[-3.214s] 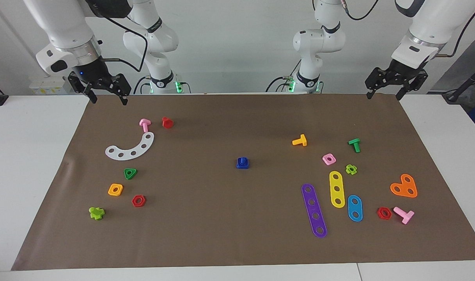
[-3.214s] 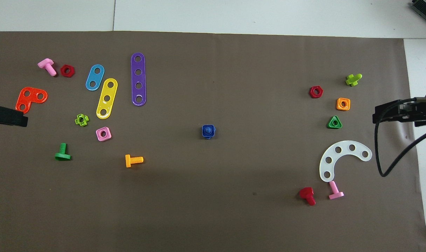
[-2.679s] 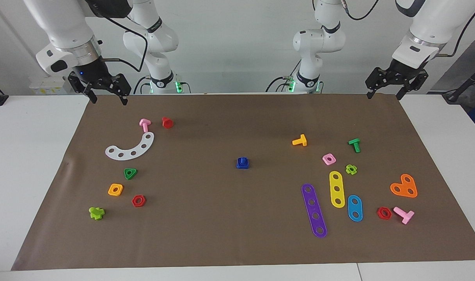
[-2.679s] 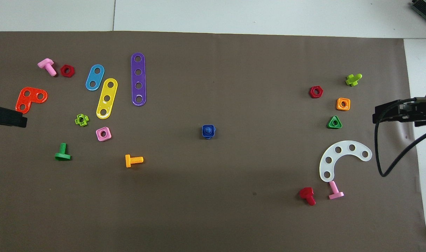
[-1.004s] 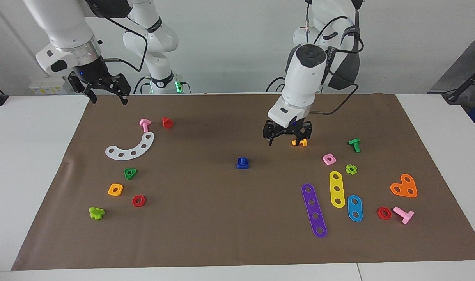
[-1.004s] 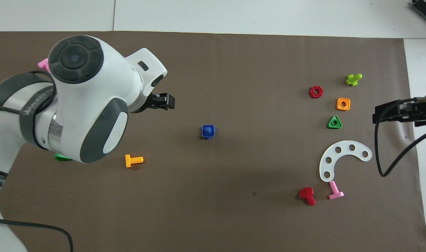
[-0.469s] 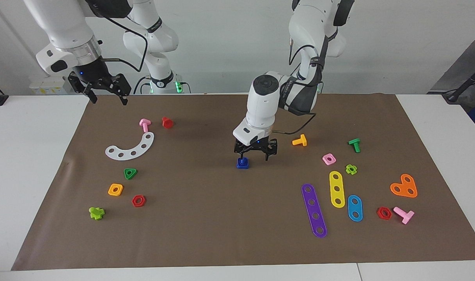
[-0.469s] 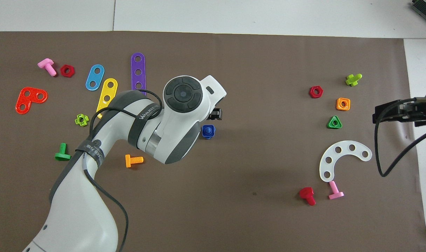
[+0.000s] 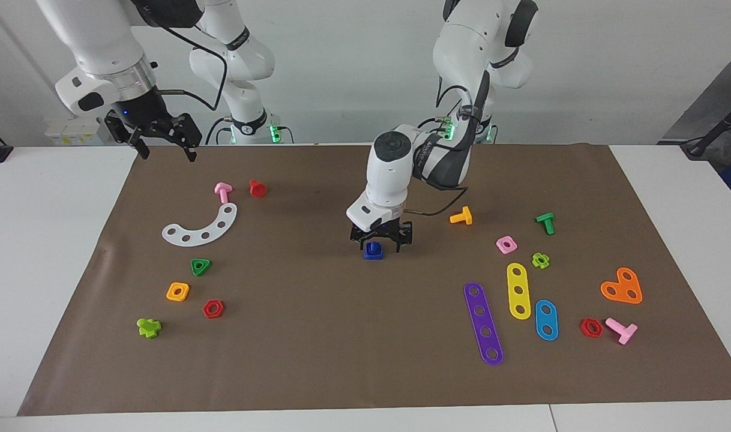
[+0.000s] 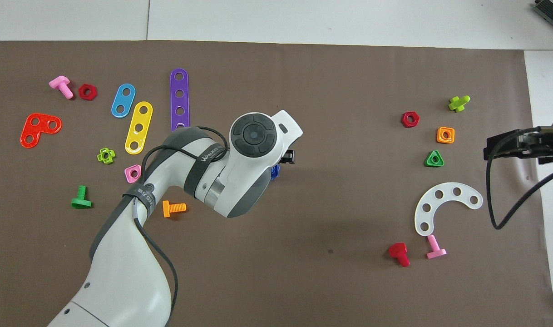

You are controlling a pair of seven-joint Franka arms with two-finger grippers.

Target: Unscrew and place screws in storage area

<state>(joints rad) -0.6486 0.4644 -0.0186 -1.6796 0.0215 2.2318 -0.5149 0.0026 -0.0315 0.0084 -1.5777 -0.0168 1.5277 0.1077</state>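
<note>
The dark-blue screw (image 9: 373,246) stands upright in a dark-blue square nut (image 9: 373,255) at the middle of the brown mat. My left gripper (image 9: 380,245) is down over it, open, with its fingers still above the screw. In the overhead view the left arm's wrist covers all but a blue sliver of the screw (image 10: 274,171). The storage area lies toward the right arm's end: a white curved strip (image 9: 201,228), a green triangle nut (image 9: 200,266), an orange square nut (image 9: 177,291) and a red hexagon nut (image 9: 213,308). My right gripper (image 9: 164,150) waits open above the mat's edge there.
A pink bolt (image 9: 222,191) and a red bolt (image 9: 257,188) lie by the curved strip, a lime piece (image 9: 149,327) farther out. Toward the left arm's end lie an orange bolt (image 9: 461,216), a green bolt (image 9: 545,222), coloured strips (image 9: 483,323) and an orange heart (image 9: 622,287).
My left arm has swung in from the mat's corner to the middle and come down until its fingers are a little above the blue screw. The right arm has not moved.
</note>
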